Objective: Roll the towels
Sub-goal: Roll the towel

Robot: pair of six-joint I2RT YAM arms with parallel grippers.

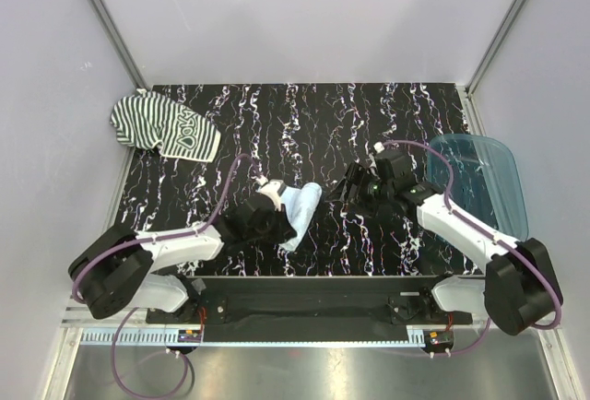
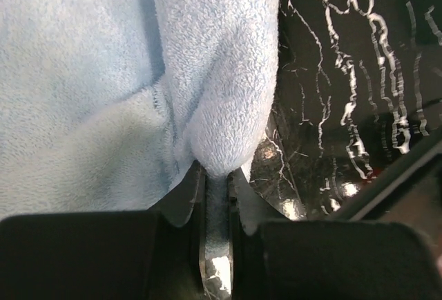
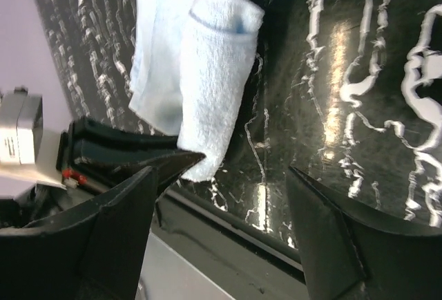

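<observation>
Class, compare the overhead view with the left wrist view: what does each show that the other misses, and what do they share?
Only the overhead view shows the striped towel bunched at the far left corner, the blue tray at the right edge, and the right gripper standing apart from the pale blue towel. Only the left wrist view shows how the left gripper pinches a fold of that towel between its closed fingers. Both show the pale blue towel and the black marbled table.
</observation>
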